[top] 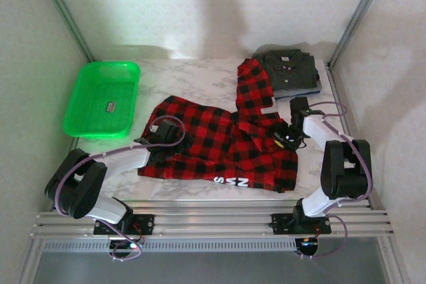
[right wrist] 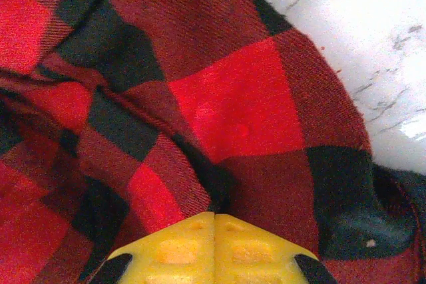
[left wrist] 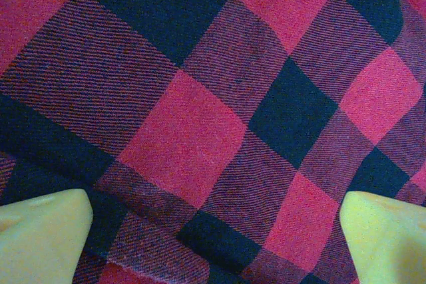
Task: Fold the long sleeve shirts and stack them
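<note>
A red-and-black plaid long sleeve shirt (top: 219, 144) lies spread across the marble table, white lettering (top: 231, 181) at its near hem and one sleeve (top: 255, 88) reaching back. A folded dark grey-olive shirt (top: 291, 68) rests on a blue garment (top: 303, 91) at the back right. My left gripper (top: 174, 139) hovers low over the plaid's left part. Its jaws are open, and the yellow fingertips (left wrist: 43, 231) stand wide apart above flat cloth (left wrist: 200, 131). My right gripper (right wrist: 214, 221) is shut at the shirt's right side (top: 285, 136), pinching a raised fold of plaid (right wrist: 219, 118).
A green plastic basket (top: 103, 98) sits at the back left with a small dark item inside. Bare marble (right wrist: 359, 44) shows just right of the pinched fold. Enclosure walls and metal posts close in at both sides and the back.
</note>
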`<action>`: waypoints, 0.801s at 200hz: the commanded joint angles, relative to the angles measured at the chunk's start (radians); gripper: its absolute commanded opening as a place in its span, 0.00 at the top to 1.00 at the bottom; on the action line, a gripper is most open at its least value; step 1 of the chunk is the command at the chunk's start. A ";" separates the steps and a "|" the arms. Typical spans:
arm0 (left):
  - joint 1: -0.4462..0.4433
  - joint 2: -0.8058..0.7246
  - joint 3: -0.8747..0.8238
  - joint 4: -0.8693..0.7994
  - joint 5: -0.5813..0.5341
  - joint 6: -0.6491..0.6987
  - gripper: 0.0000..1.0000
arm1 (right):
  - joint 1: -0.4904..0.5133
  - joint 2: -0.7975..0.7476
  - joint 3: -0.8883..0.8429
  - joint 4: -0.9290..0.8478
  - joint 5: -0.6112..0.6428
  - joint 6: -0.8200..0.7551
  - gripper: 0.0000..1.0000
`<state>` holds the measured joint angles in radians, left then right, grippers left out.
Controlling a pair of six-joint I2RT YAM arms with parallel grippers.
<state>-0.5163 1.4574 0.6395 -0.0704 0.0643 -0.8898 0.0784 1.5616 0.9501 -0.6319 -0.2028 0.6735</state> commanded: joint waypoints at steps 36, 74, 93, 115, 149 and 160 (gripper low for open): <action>-0.008 0.000 -0.017 -0.031 0.011 0.004 0.04 | 0.007 -0.109 0.041 0.001 -0.084 0.008 1.00; -0.002 -0.024 0.022 -0.017 0.039 -0.020 0.03 | 0.042 -0.232 0.044 0.042 -0.186 -0.013 1.00; 0.004 -0.032 0.068 -0.042 0.045 -0.021 0.03 | 0.068 -0.300 0.063 0.031 -0.222 -0.023 1.00; 0.014 -0.042 0.117 -0.063 0.066 -0.032 0.03 | 0.115 -0.370 0.092 0.015 -0.241 -0.027 1.00; 0.025 -0.075 0.185 -0.096 0.087 -0.053 0.03 | 0.204 -0.427 0.166 0.003 -0.237 -0.035 1.00; 0.030 -0.091 0.196 -0.106 0.092 -0.061 0.03 | 0.236 -0.427 0.186 0.007 -0.239 -0.044 1.00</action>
<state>-0.5014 1.4139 0.7918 -0.1265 0.1326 -0.9215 0.2626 1.1522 1.0794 -0.6136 -0.4160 0.6617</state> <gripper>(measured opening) 0.973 0.039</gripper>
